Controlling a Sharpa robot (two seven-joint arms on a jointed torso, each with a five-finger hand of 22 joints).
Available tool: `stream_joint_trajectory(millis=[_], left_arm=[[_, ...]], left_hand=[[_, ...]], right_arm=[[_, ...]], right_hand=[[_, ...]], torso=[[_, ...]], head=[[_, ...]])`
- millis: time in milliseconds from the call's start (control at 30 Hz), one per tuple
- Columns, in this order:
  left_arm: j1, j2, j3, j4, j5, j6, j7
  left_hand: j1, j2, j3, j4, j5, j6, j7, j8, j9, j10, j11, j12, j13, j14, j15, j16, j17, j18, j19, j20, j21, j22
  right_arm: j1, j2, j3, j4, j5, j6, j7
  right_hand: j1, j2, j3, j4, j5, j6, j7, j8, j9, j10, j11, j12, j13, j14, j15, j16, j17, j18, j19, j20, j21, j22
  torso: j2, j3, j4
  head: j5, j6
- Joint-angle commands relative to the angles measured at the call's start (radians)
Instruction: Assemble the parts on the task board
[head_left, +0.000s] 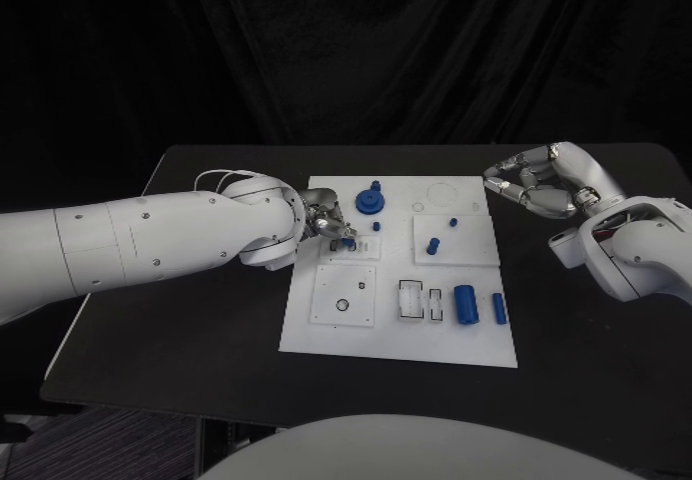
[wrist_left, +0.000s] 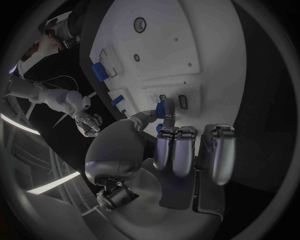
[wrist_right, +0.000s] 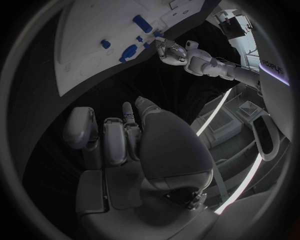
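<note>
A small blue part (wrist_left: 166, 108) is pinched by the left hand (head_left: 323, 220) over the task board (head_left: 476, 345), probably for slotting in, while the right hand (head_left: 537, 185) is kept curled, empty, off right.

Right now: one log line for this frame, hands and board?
left hand: pinches small blue part over task board | right hand: curled, holds nothing, off board | large blue cylinder: lying on board

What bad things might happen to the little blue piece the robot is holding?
The left hand pinches a small blue part only at its fingertips, just above the task board, so it might slip and drop. The hand also covers much of that spot in the head view, so lining the part up may be hard. Nearby, the blue gear stands close and might get bumped.
</note>
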Motion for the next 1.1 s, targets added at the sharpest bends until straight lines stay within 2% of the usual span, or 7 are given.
stream_joint_trajectory(millis=[33,267,600,833,1100], left_arm=[[-0.003,0.0,0.001,0.003,0.006,-0.015,0.026],[-0.008,-0.005,0.001,0.005,0.006,-0.005,0.029],[-0.013,-0.008,0.001,0.006,0.006,0.002,0.038],[-0.017,-0.003,0.001,0.001,0.006,0.007,0.045],[-0.02,0.001,0.001,-0.006,0.006,-0.001,0.056]], left_hand=[[-0.003,0.008,0.033,-0.029,-0.003,0.0,-0.007,-0.006,0.001,0.105,-0.004,0.004,0.263,0.106,-0.007,0.003,0.263,0.015,0.026,-0.005,-0.007,0.163],[-0.004,0.008,0.034,-0.029,-0.004,0.0,-0.007,-0.006,0.001,0.105,-0.004,0.004,0.263,0.106,-0.007,0.003,0.263,0.015,0.025,-0.005,-0.008,0.163],[-0.005,0.007,0.036,-0.03,-0.006,-0.002,-0.007,-0.007,0.003,0.105,-0.004,0.004,0.263,0.106,-0.007,0.003,0.263,0.016,0.021,-0.005,-0.011,0.158],[-0.006,0.007,0.038,-0.03,-0.007,-0.003,-0.007,-0.008,0.003,0.105,-0.004,0.004,0.263,0.106,-0.006,0.003,0.263,0.017,0.02,-0.005,-0.012,0.157],[-0.006,0.008,0.041,-0.031,-0.008,-0.006,-0.006,-0.01,0.005,0.105,-0.003,0.004,0.263,0.106,-0.006,0.003,0.263,0.018,0.016,-0.005,-0.016,0.152]], right_arm=[[-0.003,-0.002,0.001,0.002,-0.004,0.004,-0.016],[-0.003,-0.003,0.001,0.002,-0.004,0.006,-0.018],[-0.003,-0.001,0.001,0.002,-0.004,0.008,-0.019],[-0.003,0.0,0.001,0.001,-0.004,0.01,-0.02],[-0.003,0.0,0.001,0.0,-0.004,0.01,-0.02]], right_hand=[[-0.002,0.006,0.002,0.006,-0.002,-0.003,0.0,-0.005,-0.001,-0.006,-0.001,-0.005,0.021,0.029,-0.006,-0.006,0.054,0.014,0.006,-0.002,-0.006,0.057],[-0.003,0.007,0.002,0.006,-0.003,-0.003,0.0,-0.005,-0.001,-0.005,-0.001,-0.004,0.023,0.029,-0.006,-0.006,0.054,0.014,0.007,-0.002,-0.005,0.057],[-0.003,0.007,0.002,0.006,-0.003,-0.003,0.0,-0.005,-0.001,-0.005,-0.001,-0.004,0.023,0.029,-0.006,-0.006,0.054,0.014,0.007,-0.002,-0.005,0.057],[-0.003,0.007,0.002,0.006,-0.003,-0.003,0.0,-0.005,-0.001,-0.005,-0.001,-0.004,0.023,0.029,-0.006,-0.006,0.054,0.014,0.007,-0.002,-0.005,0.057],[-0.003,0.007,0.002,0.006,-0.003,-0.003,0.0,-0.005,-0.001,-0.005,-0.001,-0.004,0.023,0.029,-0.006,-0.006,0.054,0.014,0.007,-0.002,-0.005,0.057]], torso=[[0.001,-0.0011,0.0],[0.002,-0.0013,0.0004],[0.002,-0.0018,-0.0006],[0.002,-0.0016,0.0018],[0.001,-0.0015,-0.0007]], head=[[0.001,0.0],[-0.001,0.0],[0.003,0.0],[0.0,0.0],[0.003,0.0]])
